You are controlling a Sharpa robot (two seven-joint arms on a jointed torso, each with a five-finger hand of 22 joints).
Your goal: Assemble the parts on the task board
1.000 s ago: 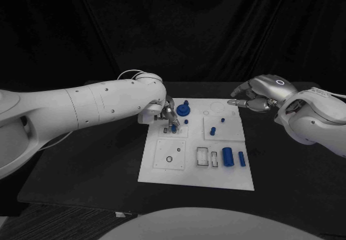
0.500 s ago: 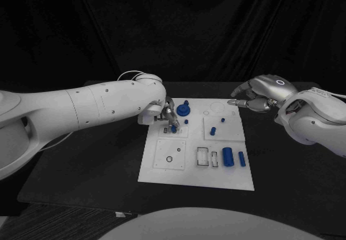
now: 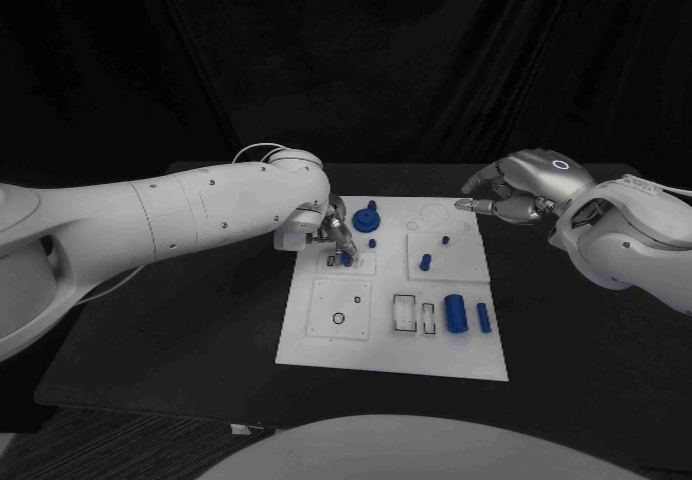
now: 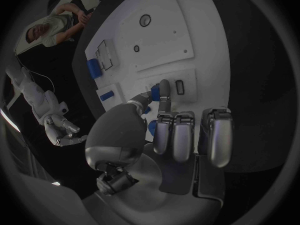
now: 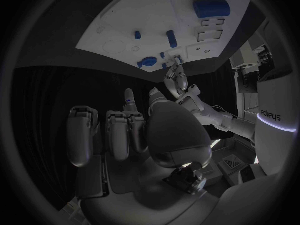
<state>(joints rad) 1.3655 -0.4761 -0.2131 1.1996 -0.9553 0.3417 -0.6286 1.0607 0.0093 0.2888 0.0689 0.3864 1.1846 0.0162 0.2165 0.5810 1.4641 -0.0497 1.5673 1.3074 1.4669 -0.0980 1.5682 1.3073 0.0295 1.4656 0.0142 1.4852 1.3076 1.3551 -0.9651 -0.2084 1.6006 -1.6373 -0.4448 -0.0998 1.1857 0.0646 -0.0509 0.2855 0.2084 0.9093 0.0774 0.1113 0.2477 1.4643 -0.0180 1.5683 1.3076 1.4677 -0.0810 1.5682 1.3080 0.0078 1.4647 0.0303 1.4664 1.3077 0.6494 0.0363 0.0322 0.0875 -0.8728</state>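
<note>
Left hand point(image 3: 330, 235) pinches a small blue part point(image 3: 346, 258), upright, right over the task board's point(image 3: 397, 350) upper-left slot (right hand point(image 3: 508, 195) hangs curled, holding nothing, far right).

The right hand point(image 5: 144, 130) hangs well off the white task board point(image 5: 119, 32), its fingers point(image 5: 81, 135) curled in with nothing between them. On the board stand small blue parts: a large cylinder point(image 5: 209, 7), several short pegs point(image 5: 171, 38) and a round knob point(image 5: 147, 62). The left hand point(image 5: 177, 80) reaches down at the board's edge, touching a blue piece beside the knob.
</note>
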